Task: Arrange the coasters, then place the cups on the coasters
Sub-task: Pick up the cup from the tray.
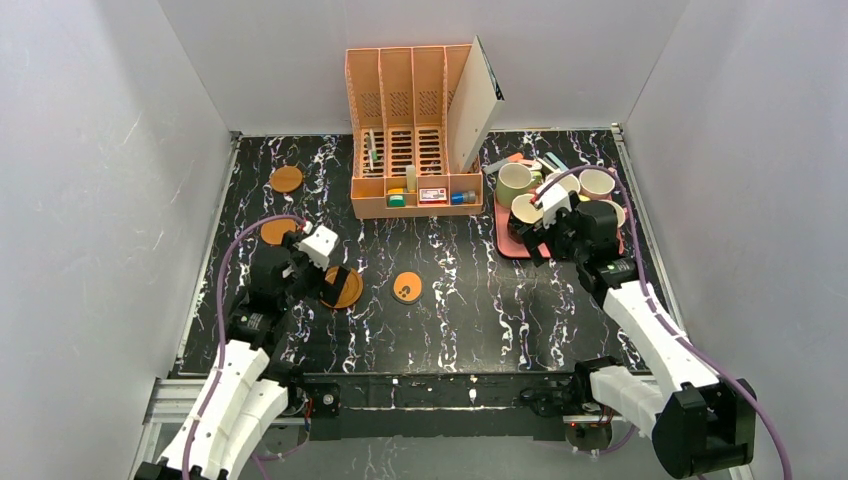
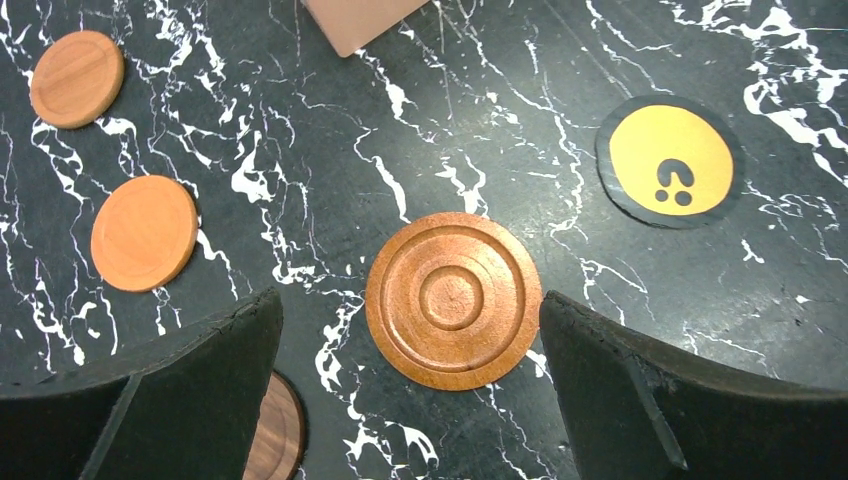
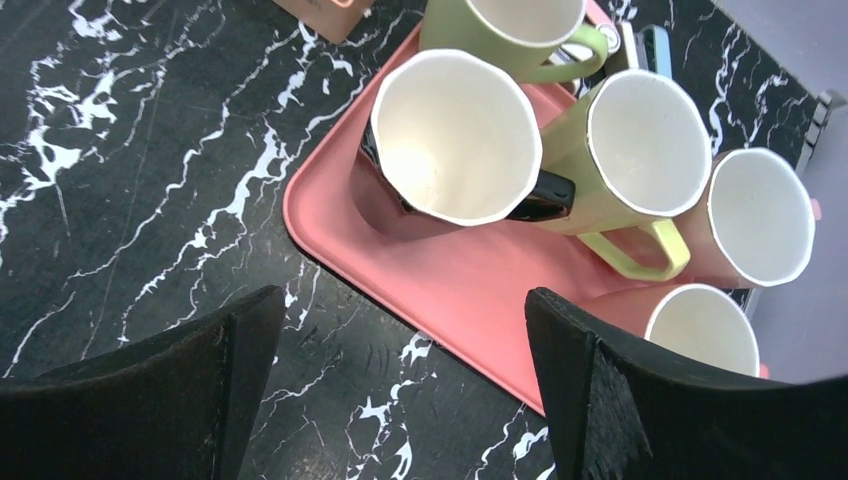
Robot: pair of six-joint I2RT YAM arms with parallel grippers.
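In the left wrist view my open left gripper [image 2: 410,306] hovers over a ringed wooden coaster [image 2: 453,300], which lies between the jaws untouched. Two plain orange-brown coasters [image 2: 145,232] [image 2: 77,78] lie to its left. An orange coaster with dark marks [image 2: 676,160] lies at the right, and a dark brown one [image 2: 275,435] peeks out beside the left finger. My open right gripper [image 3: 402,300] hangs above the near edge of the pink tray [image 3: 430,270]. On that tray stand the cups: black [image 3: 455,135], olive green [image 3: 510,25], yellow [image 3: 640,145], a pale one [image 3: 760,215] and pink [image 3: 700,325].
An orange desk organiser [image 1: 415,140] with a white board [image 1: 478,100] leaning in it stands at the back centre. Small items lie behind the tray [image 1: 505,245]. White walls close in the black marbled table [image 1: 460,300] on three sides.
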